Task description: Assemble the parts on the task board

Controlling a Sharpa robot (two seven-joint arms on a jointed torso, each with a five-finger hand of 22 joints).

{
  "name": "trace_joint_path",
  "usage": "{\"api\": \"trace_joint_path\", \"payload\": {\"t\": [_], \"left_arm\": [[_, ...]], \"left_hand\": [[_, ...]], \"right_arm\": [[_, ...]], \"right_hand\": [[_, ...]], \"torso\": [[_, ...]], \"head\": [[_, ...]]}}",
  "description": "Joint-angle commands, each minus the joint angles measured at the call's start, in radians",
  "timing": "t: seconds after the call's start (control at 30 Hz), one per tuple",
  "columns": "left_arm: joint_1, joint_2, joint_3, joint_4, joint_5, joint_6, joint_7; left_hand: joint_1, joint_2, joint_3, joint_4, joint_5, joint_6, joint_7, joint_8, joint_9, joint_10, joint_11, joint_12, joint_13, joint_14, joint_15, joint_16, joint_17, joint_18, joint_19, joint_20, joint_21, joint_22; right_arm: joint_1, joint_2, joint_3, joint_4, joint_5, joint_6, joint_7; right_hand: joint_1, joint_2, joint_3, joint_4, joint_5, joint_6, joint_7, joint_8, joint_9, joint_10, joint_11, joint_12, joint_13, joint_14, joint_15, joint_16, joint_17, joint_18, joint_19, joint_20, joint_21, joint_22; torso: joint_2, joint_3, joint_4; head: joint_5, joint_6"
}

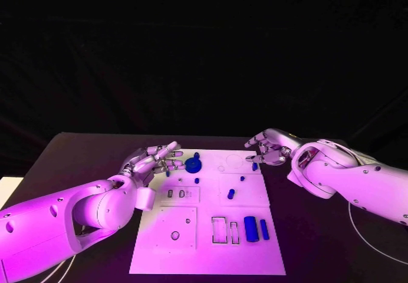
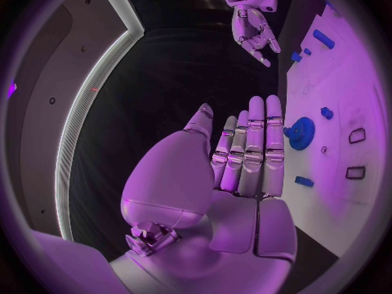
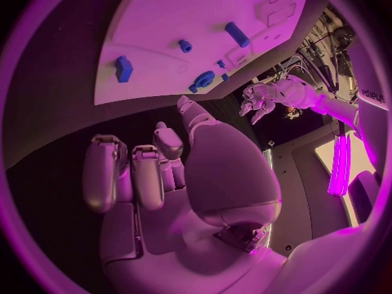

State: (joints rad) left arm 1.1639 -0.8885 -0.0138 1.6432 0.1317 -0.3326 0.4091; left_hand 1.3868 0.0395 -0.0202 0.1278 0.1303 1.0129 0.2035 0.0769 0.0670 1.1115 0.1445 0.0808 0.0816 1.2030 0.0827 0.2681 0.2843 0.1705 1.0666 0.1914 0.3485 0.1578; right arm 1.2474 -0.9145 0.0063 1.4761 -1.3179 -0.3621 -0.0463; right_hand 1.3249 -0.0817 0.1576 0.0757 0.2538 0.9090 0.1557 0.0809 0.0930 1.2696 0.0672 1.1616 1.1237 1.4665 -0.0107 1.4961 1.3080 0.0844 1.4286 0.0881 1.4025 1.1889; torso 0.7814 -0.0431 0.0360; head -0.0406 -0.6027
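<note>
1. My left hand [image 1: 153, 162] hangs at the task board's [image 1: 208, 259] left edge near its far end, fingers stretched out straight and holding nothing. My right hand [image 1: 267, 148] sits off the board's far right corner, fingers loosely curled, also holding nothing.
2. Nearest me on the board, a thick blue cylinder [image 1: 250, 228] and a thinner blue peg [image 1: 265, 229] lie loose beside two empty rectangular slots [image 1: 226, 230]; I judge these still need seating.
3. Mid-board, a small blue peg [image 1: 230, 193] stands upright; two small slots [image 1: 176, 193] to its left stay empty.
4. Farther on, a blue gear [image 1: 193, 164] sits just beside my left fingertips; whether it is on its shaft I cannot tell. A small blue block [image 1: 254, 166] lies near my right hand.
5. Most of the job looks undone.
6. The black table [image 1: 76, 159] leaves open room on both flanks and beyond the far edge; the hands are well apart.
</note>
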Motion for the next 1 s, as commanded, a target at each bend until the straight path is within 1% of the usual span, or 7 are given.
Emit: {"api": "trace_joint_path", "payload": {"t": [0.03,0.13,0.27,0.3,0.37,0.5,1.0], "left_arm": [[0.001,0.0,0.001,0.003,-0.002,0.016,0.011],[0.001,0.001,0.001,0.002,-0.002,0.017,0.011],[0.0,0.002,0.0,0.001,-0.001,0.018,0.011],[0.0,0.003,0.0,0.001,-0.001,0.018,0.011],[0.0,0.003,0.0,0.001,-0.001,0.019,0.01],[0.0,0.004,0.0,-0.001,-0.001,0.019,0.01],[0.0,0.003,0.0,-0.004,-0.001,0.02,0.006]], "left_hand": [[0.002,0.004,-0.002,-0.005,0.002,-0.001,0.005,-0.005,-0.001,-0.002,0.001,-0.004,-0.002,-0.007,0.0,0.007,0.001,0.01,0.003,-0.003,0.004,0.002],[0.002,0.004,-0.002,-0.005,0.002,-0.001,0.005,-0.005,-0.001,-0.002,0.001,-0.004,-0.002,-0.007,0.0,0.007,0.001,0.01,0.003,-0.003,0.004,0.002],[0.002,0.004,-0.002,-0.005,0.002,-0.001,0.005,-0.005,-0.001,-0.002,0.001,-0.004,-0.002,-0.007,0.0,0.007,0.001,0.01,0.003,-0.003,0.004,0.002],[0.002,0.004,-0.002,-0.005,0.002,-0.001,0.005,-0.005,-0.001,-0.002,0.001,-0.004,-0.002,-0.007,0.0,0.007,0.001,0.01,0.003,-0.003,0.004,0.002],[0.002,0.004,-0.002,-0.005,0.002,-0.001,0.005,-0.005,-0.001,-0.002,0.001,-0.004,-0.002,-0.007,0.0,0.007,0.001,0.01,0.003,-0.003,0.004,0.002],[0.003,0.004,-0.001,-0.006,0.002,-0.001,0.005,-0.005,-0.001,-0.001,0.001,-0.004,-0.002,-0.007,0.0,0.007,0.002,0.01,0.003,-0.003,0.005,0.002],[0.003,0.004,-0.001,-0.006,0.002,-0.001,0.005,-0.005,-0.001,-0.001,0.001,-0.004,-0.002,-0.007,0.0,0.007,0.002,0.01,0.003,-0.003,0.005,0.002]], "right_arm": [[-0.006,-0.011,0.0,-0.023,0.051,0.02,0.098],[-0.015,-0.014,-0.001,-0.047,0.054,0.029,0.111],[-0.026,-0.009,-0.001,-0.074,0.055,0.036,0.118],[-0.029,-0.007,-0.001,-0.081,0.054,0.037,0.116],[-0.034,-0.001,-0.001,-0.093,0.053,0.039,0.114],[-0.045,0.006,-0.001,-0.114,0.052,0.052,0.116],[-0.066,0.032,-0.001,-0.155,0.052,0.075,0.118]], "right_hand": [[0.008,-0.001,-0.001,-0.006,0.007,0.007,0.002,0.006,0.002,0.003,0.0,0.0,-0.001,0.074,-0.002,0.005,0.108,-0.011,0.005,0.0,0.005,0.001],[0.011,-0.003,-0.001,-0.009,0.007,0.007,0.002,0.006,0.001,0.002,0.0,-0.001,-0.002,0.074,-0.002,0.006,0.109,-0.012,0.006,0.0,0.006,0.002],[0.015,-0.003,0.0,-0.012,0.008,0.006,0.002,0.005,0.001,0.001,0.0,-0.002,-0.003,0.074,-0.002,0.006,0.111,-0.012,0.006,0.0,0.006,0.003],[0.016,-0.003,0.001,-0.013,0.008,0.006,0.003,0.005,0.001,0.001,0.0,-0.002,-0.003,0.074,-0.002,0.006,0.111,-0.012,0.006,0.0,0.006,0.003],[0.017,-0.003,0.001,-0.013,0.008,0.006,0.003,0.005,0.001,0.001,0.0,-0.002,-0.002,0.074,-0.002,0.006,0.111,-0.012,0.006,0.0,0.006,0.003],[0.019,-0.003,0.002,-0.015,0.008,0.006,0.003,0.005,0.001,0.002,0.0,-0.002,-0.002,0.075,-0.002,0.007,0.112,-0.012,0.005,0.0,0.006,0.002],[0.023,-0.001,0.004,-0.017,0.007,0.007,0.003,0.005,0.001,0.003,0.0,0.0,0.0,0.075,-0.002,0.008,0.114,-0.012,0.006,0.0,0.007,0.004]], "torso": [[0.0,0.0035,-0.0036],[0.0,0.0086,-0.006],[0.002,0.0109,-0.0067],[0.001,0.0095,-0.0059],[0.002,0.011,-0.0059],[0.001,0.0086,-0.0035],[0.001,0.0076,-0.0028]], "head": [[-0.006,0.001],[-0.01,-0.001],[-0.014,0.0],[-0.014,-0.001],[-0.014,-0.002],[-0.014,-0.004],[-0.012,-0.013]]}}
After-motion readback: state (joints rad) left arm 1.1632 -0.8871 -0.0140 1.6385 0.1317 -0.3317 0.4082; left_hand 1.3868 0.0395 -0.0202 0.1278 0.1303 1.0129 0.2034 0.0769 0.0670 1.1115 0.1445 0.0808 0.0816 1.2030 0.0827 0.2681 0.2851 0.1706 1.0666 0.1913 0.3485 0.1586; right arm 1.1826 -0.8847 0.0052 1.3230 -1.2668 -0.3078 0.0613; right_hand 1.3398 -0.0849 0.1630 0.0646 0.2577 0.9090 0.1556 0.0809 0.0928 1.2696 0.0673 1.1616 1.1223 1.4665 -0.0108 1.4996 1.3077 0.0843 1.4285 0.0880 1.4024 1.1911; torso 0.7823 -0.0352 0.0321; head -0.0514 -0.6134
